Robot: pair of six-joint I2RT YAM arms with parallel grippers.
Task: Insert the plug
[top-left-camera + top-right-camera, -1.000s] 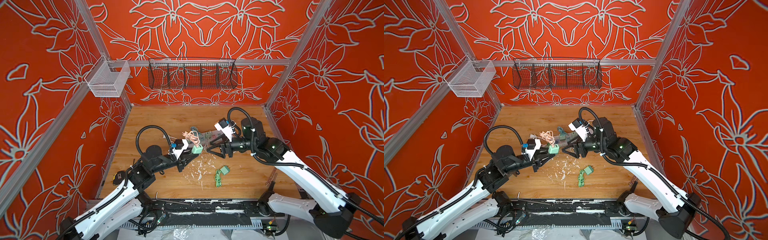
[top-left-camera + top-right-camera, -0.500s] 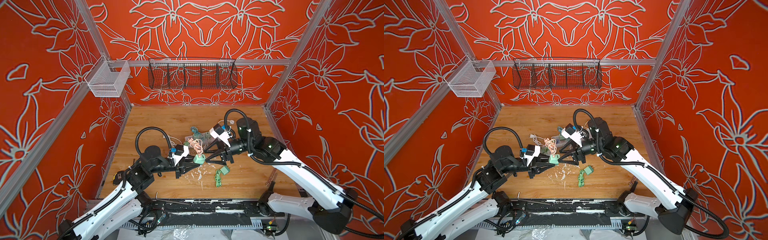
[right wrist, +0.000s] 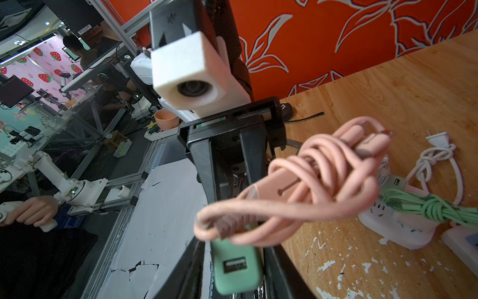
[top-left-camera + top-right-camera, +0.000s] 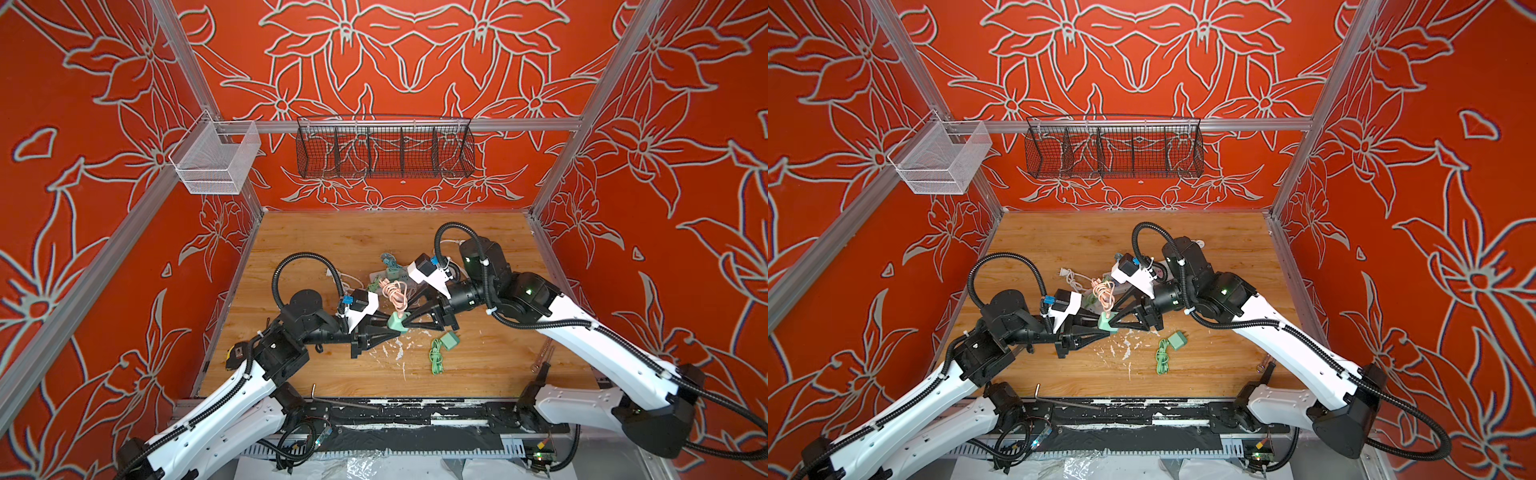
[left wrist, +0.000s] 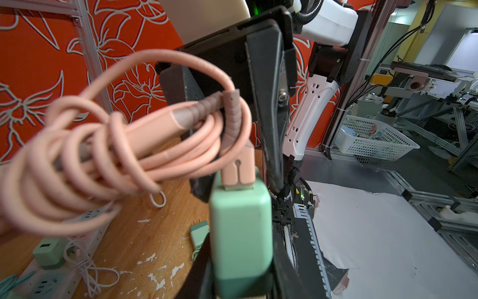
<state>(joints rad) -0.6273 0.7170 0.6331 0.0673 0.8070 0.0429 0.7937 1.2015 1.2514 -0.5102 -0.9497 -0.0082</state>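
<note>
The plug is a mint-green charger block (image 4: 397, 322) (image 4: 1106, 328) with a coiled pink cable (image 4: 395, 293) (image 3: 323, 176) stuck in one of its ports. It hangs above the wooden table's middle. My left gripper (image 4: 391, 329) (image 5: 240, 271) is shut on the block's lower end (image 5: 240, 233). My right gripper (image 4: 405, 322) (image 3: 235, 274) comes from the opposite side. Its two fingers are closing around the block's port end (image 3: 235, 264), where one empty USB port shows. The white power strip (image 3: 398, 225) (image 5: 51, 279) lies on the table just behind.
A second green charger (image 4: 449, 340) with a knotted green cable (image 4: 435, 357) lies right of the grippers. A teal adapter (image 4: 390, 272) and a white corded plug (image 3: 437, 139) rest by the strip. A hex key (image 4: 345, 401) lies at the front edge. Wire baskets (image 4: 384, 147) hang on the back wall.
My left gripper has carried the plug and pink cable toward the front. My right gripper has swung in to meet it and is closing its jaws around the block.
</note>
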